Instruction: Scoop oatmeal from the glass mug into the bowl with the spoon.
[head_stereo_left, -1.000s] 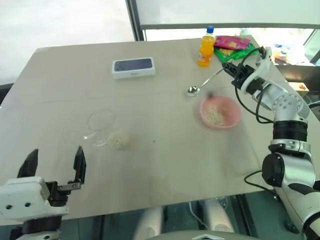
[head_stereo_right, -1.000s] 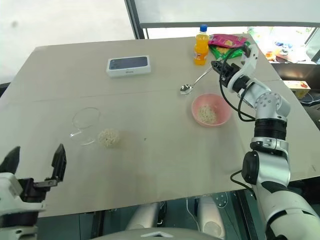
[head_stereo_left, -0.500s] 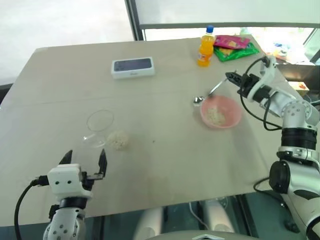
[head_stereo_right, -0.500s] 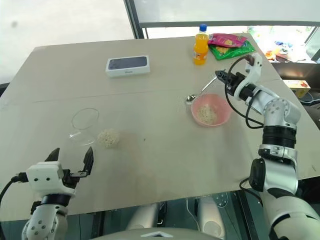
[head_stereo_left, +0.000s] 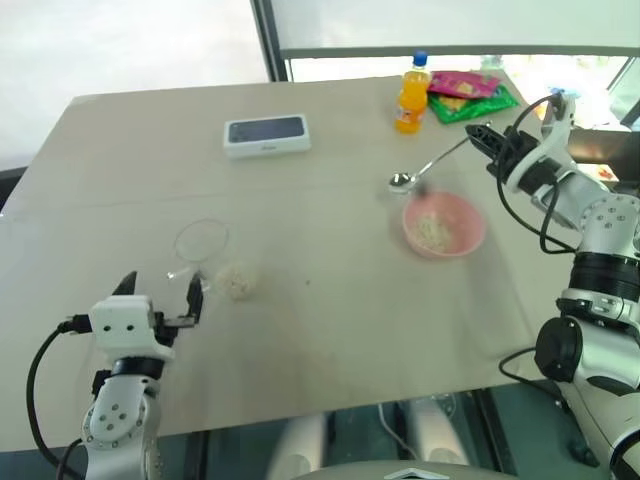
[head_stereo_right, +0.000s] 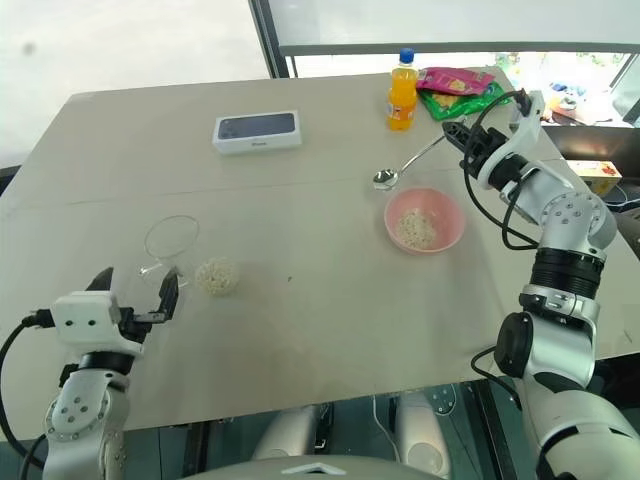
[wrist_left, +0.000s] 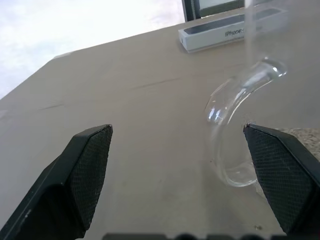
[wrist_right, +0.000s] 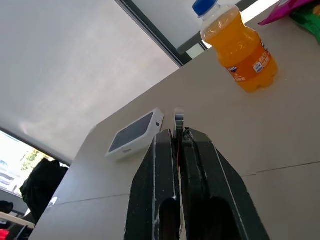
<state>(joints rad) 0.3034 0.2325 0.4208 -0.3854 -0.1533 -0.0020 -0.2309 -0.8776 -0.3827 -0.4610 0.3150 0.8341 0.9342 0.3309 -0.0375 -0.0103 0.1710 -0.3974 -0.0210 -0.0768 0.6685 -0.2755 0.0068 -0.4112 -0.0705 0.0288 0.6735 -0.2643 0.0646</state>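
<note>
Clear glossy glass mug; flaky, matt oatmeal; smooth pink plastic-looking bowl; shiny metal spoon; matt beige table.

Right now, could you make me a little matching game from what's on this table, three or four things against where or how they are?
Things:
1. spoon
2. glass mug
3. bowl
4. left hand

States:
A. open, near the mug
B. pink, oatmeal inside
C. held in the shut right hand
D. clear, oatmeal at the bottom

Pairs: 1-C, 2-D, 3-B, 4-A
</note>
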